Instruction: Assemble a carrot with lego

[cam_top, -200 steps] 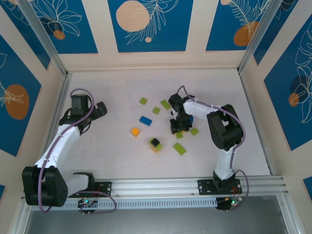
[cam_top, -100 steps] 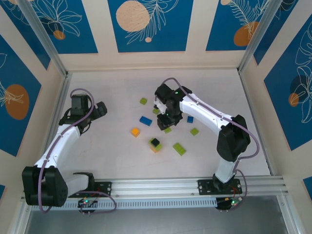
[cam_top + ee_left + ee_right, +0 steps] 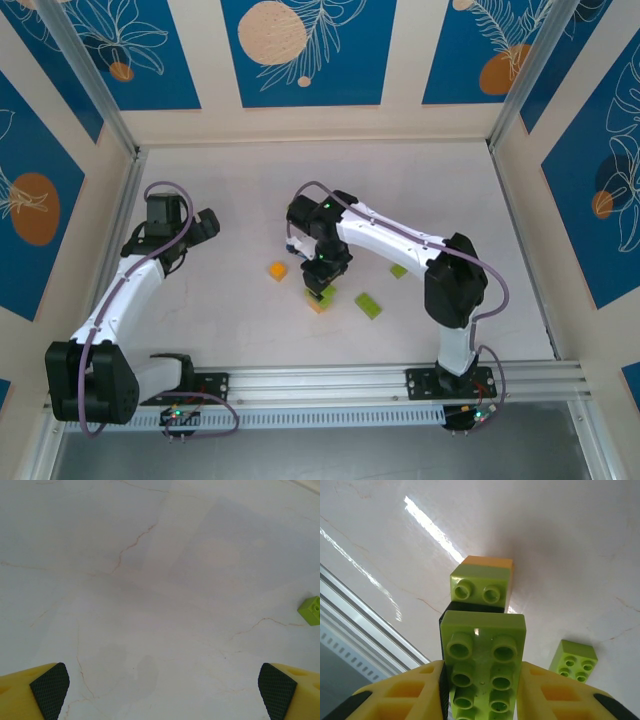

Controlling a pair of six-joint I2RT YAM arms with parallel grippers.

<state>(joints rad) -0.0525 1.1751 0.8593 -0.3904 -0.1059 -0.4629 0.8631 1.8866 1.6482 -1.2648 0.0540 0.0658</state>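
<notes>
My right pincer is clamped partway shut on a long lime brick, poised right over the stack of lime, black and orange near the middle of the tabletop. I cannot tell whether they touch. A square lime brick lies just beside the stack. My left pincer gapes wide, holding nothing, high over the tabletop at the left.
</notes>
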